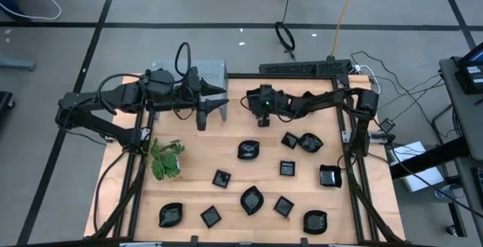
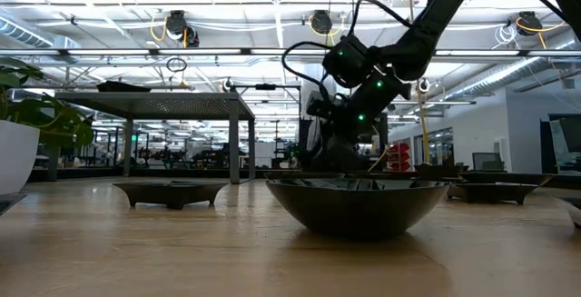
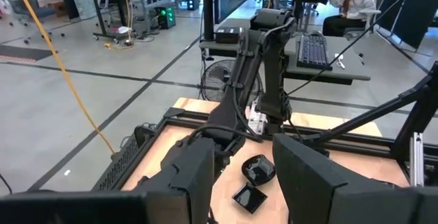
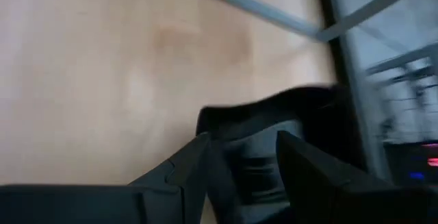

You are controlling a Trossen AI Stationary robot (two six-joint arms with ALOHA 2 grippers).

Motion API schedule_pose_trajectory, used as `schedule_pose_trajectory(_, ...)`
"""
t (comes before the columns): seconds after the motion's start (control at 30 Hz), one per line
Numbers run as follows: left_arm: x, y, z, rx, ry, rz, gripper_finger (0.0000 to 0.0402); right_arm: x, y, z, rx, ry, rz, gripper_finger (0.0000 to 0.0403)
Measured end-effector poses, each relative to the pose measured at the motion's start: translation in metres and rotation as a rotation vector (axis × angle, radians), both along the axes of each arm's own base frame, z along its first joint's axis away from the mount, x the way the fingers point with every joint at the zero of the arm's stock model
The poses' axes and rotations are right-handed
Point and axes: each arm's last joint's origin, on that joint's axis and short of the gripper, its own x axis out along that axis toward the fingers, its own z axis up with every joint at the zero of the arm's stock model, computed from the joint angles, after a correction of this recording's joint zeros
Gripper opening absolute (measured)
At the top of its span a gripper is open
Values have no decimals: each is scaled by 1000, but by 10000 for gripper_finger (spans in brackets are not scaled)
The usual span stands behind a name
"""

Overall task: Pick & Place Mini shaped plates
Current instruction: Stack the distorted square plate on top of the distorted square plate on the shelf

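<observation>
High view: wooden table (image 1: 204, 149) inside a dark frame. Left arm (image 1: 113, 103) reaches across the far edge; left gripper (image 1: 202, 118) points nearly sideways over bare wood, fingers (image 3: 198, 176) parted in a moderate gap, nothing between them. Right arm (image 1: 332, 100) stretches in from the right side, right gripper (image 1: 263, 118) near the far centre. In the right wrist view its fingers (image 4: 195, 166) stand apart over the wood, with a dark blurred object (image 4: 274, 121) just beyond them; contact cannot be told. Grey perforated shelf (image 1: 211, 72) at the far edge, behind the left gripper. Green plant (image 1: 166, 159) on the left side. Mini shaped plates (image 1: 249, 150), eleven counted, scattered over centre, right and near edge, all flat on the wood, two of them touching. Low view: one round dish (image 2: 357, 202) closest.
</observation>
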Motion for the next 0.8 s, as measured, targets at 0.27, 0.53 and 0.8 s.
schedule_pose_trajectory(0.27,0,0,0,-2,0,0,152,2,5,0,40,-17,3,155)
schedule_pose_trajectory(0.53,0,0,0,-2,0,0,152,2,10,13,91,-91,-46,155)
schedule_pose_trajectory(0.8,0,0,0,-2,0,0,152,-1,26,21,106,-37,0,155)
